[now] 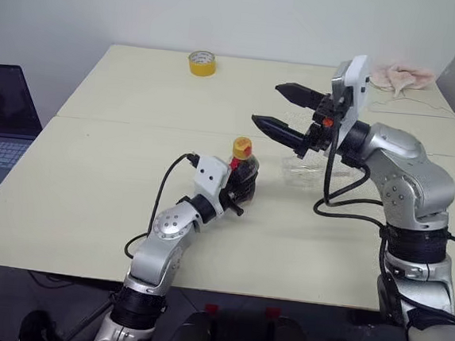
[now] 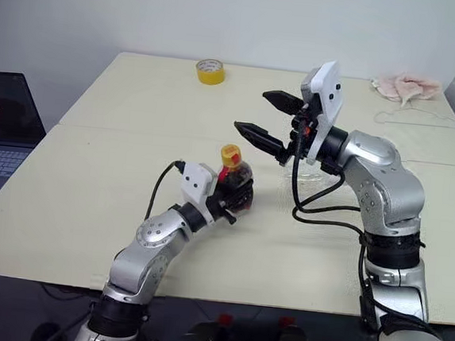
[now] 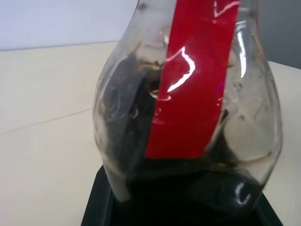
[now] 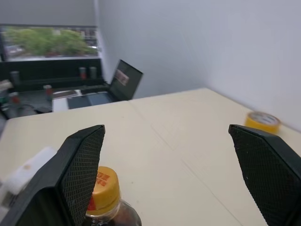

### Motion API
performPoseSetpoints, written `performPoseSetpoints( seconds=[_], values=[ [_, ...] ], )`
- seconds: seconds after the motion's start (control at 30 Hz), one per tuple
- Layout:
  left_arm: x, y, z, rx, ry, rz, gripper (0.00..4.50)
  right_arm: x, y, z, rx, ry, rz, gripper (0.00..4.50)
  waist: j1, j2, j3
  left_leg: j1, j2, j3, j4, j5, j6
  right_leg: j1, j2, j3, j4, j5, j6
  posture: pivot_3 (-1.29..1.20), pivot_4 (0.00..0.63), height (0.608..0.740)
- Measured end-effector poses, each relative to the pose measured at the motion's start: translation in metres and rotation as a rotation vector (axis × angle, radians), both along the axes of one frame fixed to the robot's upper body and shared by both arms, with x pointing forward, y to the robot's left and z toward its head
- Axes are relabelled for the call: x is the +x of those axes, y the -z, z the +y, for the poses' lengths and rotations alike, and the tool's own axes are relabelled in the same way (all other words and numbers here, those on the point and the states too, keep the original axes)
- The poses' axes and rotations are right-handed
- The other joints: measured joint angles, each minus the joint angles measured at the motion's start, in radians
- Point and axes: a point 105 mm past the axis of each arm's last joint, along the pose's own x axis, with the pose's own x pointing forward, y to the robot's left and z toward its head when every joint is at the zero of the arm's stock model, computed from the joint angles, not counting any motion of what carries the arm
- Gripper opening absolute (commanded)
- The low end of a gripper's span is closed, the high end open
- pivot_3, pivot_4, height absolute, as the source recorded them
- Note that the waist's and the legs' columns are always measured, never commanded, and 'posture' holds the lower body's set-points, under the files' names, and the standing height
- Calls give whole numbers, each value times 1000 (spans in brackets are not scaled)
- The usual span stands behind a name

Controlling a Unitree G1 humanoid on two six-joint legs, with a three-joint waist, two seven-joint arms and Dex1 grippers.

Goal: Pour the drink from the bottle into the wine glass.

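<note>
With the left gripper [image 1: 240, 189] clamped on the capped cola bottle [image 1: 243, 172] upright at mid-table and the right gripper [image 1: 285, 110] spread wide and empty above it, uncapping seems next: the right must close on the yellow cap [image 4: 103, 187], the wine glass [image 1: 311, 171] lying behind

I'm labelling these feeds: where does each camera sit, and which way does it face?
Eye views: on the head, looking forward and down at the table; both arms show.
Left wrist view: on the left hand, pressed up to the bottle it grips.
Right wrist view: between the open right hand's fingers, over the bottle's cap toward the laptop.
Shared: bottle, yellow tape roll.
</note>
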Motion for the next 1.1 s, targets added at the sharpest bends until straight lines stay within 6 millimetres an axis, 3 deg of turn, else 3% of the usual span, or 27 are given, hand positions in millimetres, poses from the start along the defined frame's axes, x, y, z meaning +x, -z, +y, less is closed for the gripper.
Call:
performPoseSetpoints(
  seconds=[0.13,0.37,0.63,1.1],
  values=[
    [1,2,2,1,-18,12,1150,-13,22,21,-18,35,85,4500,-1,0,0,0,0,0,0,0,0,0,0,1,0,0,0,0,150,740],
    [2,2,3,4,-37,12,1108,-6,31,29,-37,145,108,4500,-3,0,0,0,0,0,0,0,0,0,0,0,0,0,0,0,150,740],
    [3,3,4,24,-48,8,1078,-7,40,44,-65,150,120,4500,-4,0,0,0,0,0,-1,0,0,0,0,1,0,0,0,0,150,740],
    [1,5,1,53,-36,2,1043,0,34,65,-42,159,139,4500,-4,1,0,1,0,0,-1,0,0,0,1,1,0,0,0,0,150,740]
  ],
)
